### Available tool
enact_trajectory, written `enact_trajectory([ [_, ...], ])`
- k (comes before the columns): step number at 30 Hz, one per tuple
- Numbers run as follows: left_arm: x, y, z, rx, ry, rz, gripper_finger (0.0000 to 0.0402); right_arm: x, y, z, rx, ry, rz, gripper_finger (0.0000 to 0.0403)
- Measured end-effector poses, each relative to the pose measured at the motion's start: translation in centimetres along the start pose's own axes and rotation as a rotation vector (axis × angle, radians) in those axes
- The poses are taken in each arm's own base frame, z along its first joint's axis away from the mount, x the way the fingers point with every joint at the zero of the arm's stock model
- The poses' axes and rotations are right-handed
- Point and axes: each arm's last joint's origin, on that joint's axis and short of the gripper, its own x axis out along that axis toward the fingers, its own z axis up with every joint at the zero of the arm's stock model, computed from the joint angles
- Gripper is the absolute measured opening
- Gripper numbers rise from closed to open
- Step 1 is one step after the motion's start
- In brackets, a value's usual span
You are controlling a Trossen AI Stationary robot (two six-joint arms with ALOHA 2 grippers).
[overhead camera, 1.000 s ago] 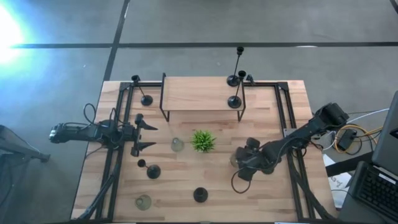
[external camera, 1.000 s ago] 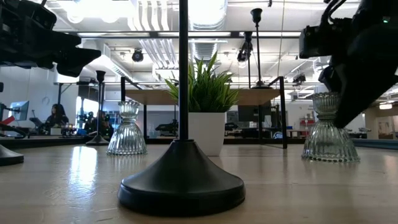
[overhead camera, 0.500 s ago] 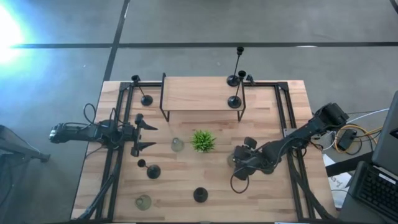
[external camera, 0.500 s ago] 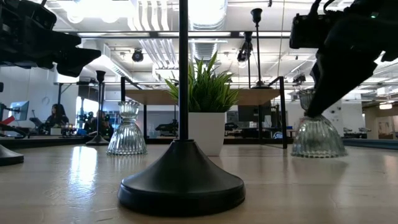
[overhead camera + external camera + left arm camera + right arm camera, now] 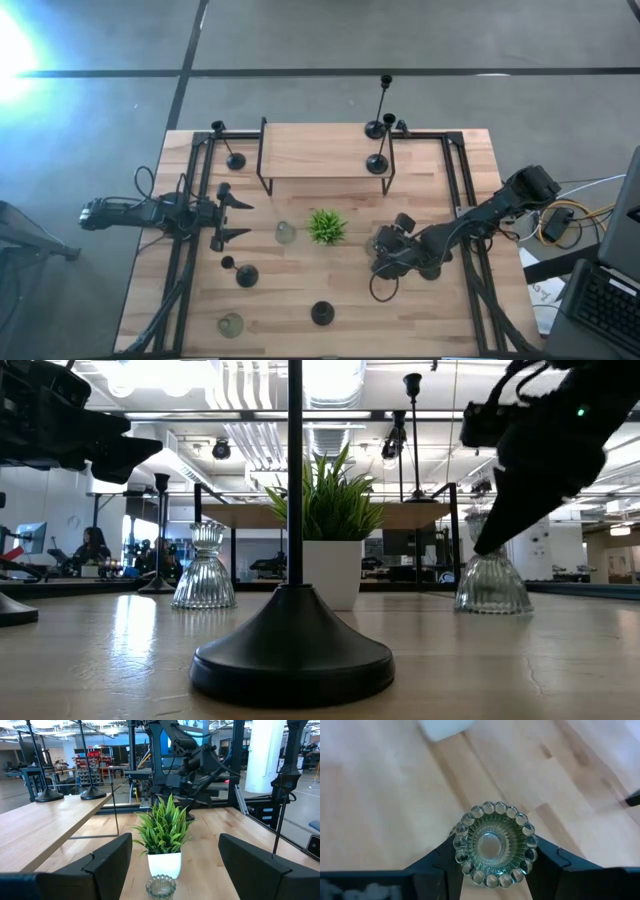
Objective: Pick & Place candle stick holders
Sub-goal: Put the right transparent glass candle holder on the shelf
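Beside the plant (image 5: 326, 226), right gripper (image 5: 492, 851) apparently clasps glass holder (image 5: 493, 844); no lettering legible.

A black candle stick holder (image 5: 291, 650) stood nearest, its domed base on the wooden table (image 5: 520, 660) and its thin stem rising out of view. Behind it sat a green plant (image 5: 329, 490) in a white pot. A clear glass holder (image 5: 204, 568) stood to the left. At the right, the right gripper (image 5: 490, 530) came down onto another glass holder (image 5: 493, 575).
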Motion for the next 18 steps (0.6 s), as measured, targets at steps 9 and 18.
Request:
enact_trajectory([
  [9,0.0,0.0,0.0,0.000,0.000,0.000,0.0300,0.9,-0.8,0.1,0.031,-0.055,-0.038,0.0145],
  [18,0.0,0.0,0.0,0.000,0.000,0.000,0.0300,-0.3,0.1,2.8,0.013,-0.123,-0.002,0.0145],
])
